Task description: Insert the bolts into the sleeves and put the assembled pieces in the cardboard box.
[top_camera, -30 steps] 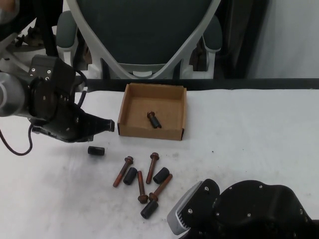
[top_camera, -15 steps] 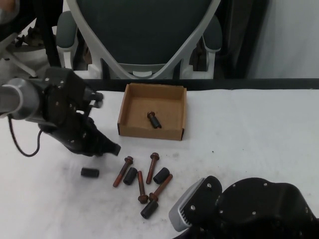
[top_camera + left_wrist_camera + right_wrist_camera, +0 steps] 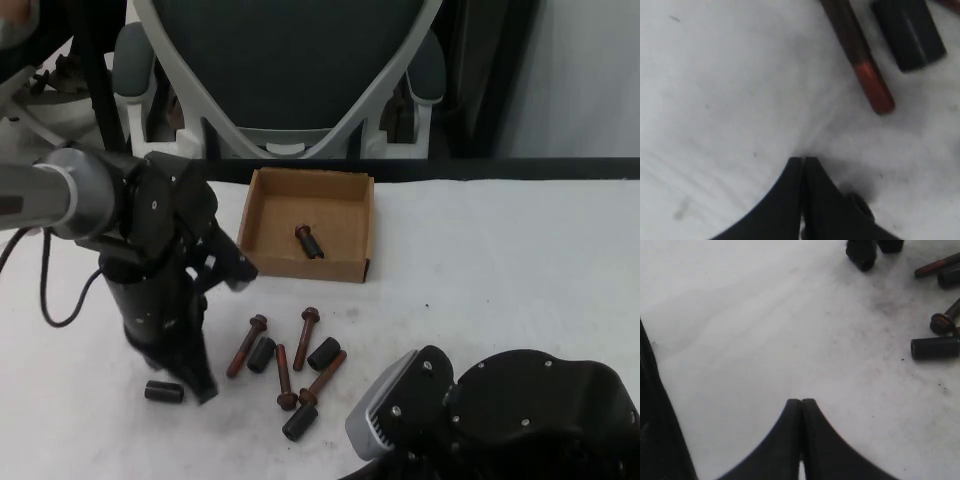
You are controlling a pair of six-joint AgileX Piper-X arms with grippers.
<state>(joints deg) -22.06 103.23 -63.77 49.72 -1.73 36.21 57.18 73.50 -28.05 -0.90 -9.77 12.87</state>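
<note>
Both grippers are pinched shut, empty: the right gripper (image 3: pixel 802 402) nearest, the left gripper (image 3: pixel 803 160) just beside a lone sleeve (image 3: pixel 163 392). Beyond lie four bolts (image 3: pixel 246 344) (three sleeves (image 3: pixel 261 352) among them), then the cardboard box (image 3: pixel 300 263) holding one assembled piece (image 3: pixel 308 240)

Office chair (image 3: pixel 290 60) behind, white bench top (image 3: pixel 500 250)

Black left arm (image 3: pixel 160 250) carries a grey tube (image 3: pixel 40 195) and cable (image 3: pixel 50 305); black right arm (image 3: pixel 530 420) shows screws (image 3: pixel 424 366).
</note>
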